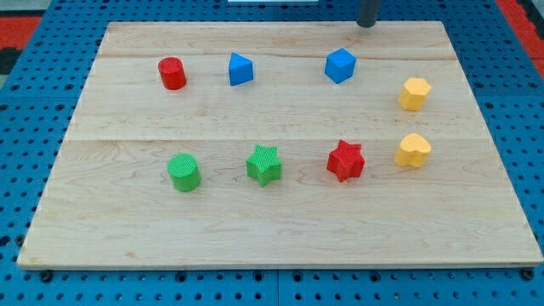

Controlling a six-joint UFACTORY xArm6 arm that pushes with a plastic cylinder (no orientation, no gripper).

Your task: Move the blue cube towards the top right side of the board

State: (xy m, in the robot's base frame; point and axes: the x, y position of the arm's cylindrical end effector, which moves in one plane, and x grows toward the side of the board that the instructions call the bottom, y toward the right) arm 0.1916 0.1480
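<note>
The blue cube [340, 65] sits on the wooden board [272, 229] in the upper middle-right part. My tip [366, 25] is at the board's top edge, just above and to the right of the blue cube and apart from it. Only the lower end of the dark rod shows, entering from the view's top. A second blue block [240, 69], wedge-like in shape, lies to the left of the cube in the same row.
A red cylinder [172, 73] is at the upper left. Two yellow blocks [414, 93] [412, 150] stand at the right. A green cylinder [184, 172], a green star [264, 164] and a red star [345, 161] form a lower row.
</note>
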